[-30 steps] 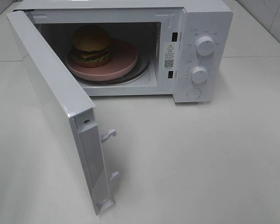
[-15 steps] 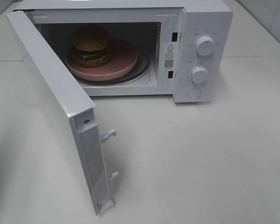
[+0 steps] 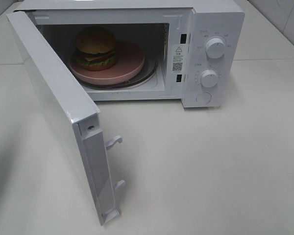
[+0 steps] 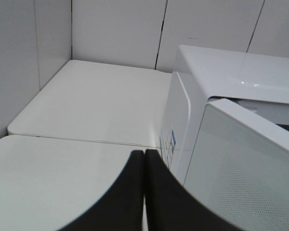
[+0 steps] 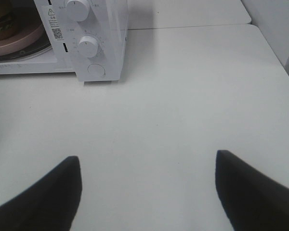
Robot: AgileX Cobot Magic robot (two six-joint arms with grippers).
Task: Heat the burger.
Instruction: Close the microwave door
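The burger (image 3: 95, 47), with brown bun, green lettuce and dark patty, sits on a pink plate (image 3: 127, 63) inside the open white microwave (image 3: 206, 29). An edge of it shows in the right wrist view (image 5: 1, 24). The microwave door (image 3: 59, 112) stands swung wide open to the left. No gripper shows in the high view. My left gripper (image 4: 144, 159) is shut and empty, beside the microwave's left side and behind the door. My right gripper (image 5: 147, 166) is open and empty, above the bare table in front of the control panel.
The microwave has two knobs (image 3: 215, 47) and a round button (image 3: 203, 98) on its right panel. The white table (image 3: 210, 161) stretches in front. Tiled walls (image 4: 115, 29) stand behind and to the left.
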